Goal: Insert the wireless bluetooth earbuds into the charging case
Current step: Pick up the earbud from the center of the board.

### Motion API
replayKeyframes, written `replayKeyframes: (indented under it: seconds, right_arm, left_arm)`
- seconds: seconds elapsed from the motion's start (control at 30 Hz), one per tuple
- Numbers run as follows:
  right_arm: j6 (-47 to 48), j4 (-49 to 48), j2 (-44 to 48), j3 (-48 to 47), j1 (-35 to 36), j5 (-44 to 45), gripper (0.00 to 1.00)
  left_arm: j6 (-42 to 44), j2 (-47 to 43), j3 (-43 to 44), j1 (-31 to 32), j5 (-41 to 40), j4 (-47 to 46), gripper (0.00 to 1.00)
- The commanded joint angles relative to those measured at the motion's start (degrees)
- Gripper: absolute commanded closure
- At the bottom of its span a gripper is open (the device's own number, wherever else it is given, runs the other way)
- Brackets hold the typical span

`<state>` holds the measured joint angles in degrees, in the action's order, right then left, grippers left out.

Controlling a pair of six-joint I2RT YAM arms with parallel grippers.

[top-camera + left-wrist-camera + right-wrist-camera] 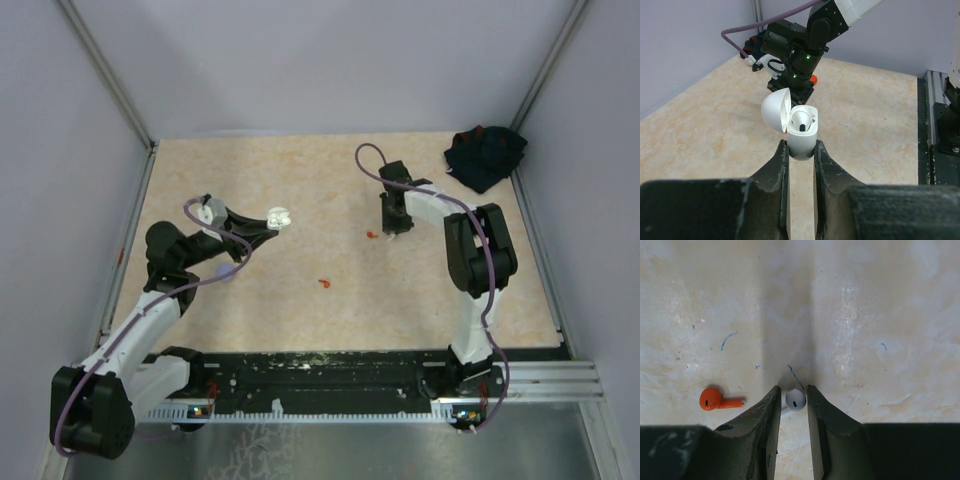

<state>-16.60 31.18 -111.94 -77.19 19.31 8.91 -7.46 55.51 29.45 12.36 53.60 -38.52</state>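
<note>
Now we see the left end effector (801,146) pinching the lower half of a white charging case (801,139). Its two fingers (782,165) press against the case's sides and hold it upright. The rounded lid (775,111) is hinged open and tips to the left in the left wrist view. One seated earbud (801,120), white, rests in the case, its bulb up at the rim.

Across the tabletop (300,170), the right end effector (793,390) points straight down. Its fingers stand close together around a loose white earbud (795,400), which lies on the surface between the fingertips. The finger on the right of that view touches the bud, and the other is close to its stem side, but they do not yet pinch the bud. It is still on the surface.

An orange earbud (715,399) lies flat just beside those fingers, on the left of the right wrist view and apart from them. From above, a second red earbud (324,283) lies nearer the middle of the tabletop, between the two arms and well apart from both. A dark cloth (485,155) sits bunched in the far right corner.
</note>
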Motion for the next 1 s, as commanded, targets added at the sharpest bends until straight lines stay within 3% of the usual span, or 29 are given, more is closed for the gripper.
replayKeyframes:
  seconds: [0.0,0.97]
  right_arm:
    - [-0.1,0.1,-0.9,-1.6,-0.2,-1.9,0.72]
    - [0.8,1.6,3.0,3.1,-0.2,-3.5,0.74]
  left_arm:
    - [-0.1,0.2,0.5,-0.4,1.2,-2.5,1.0]
    - [-3.9,1.6,0.4,-0.4,3.5,-5.8,1.0]
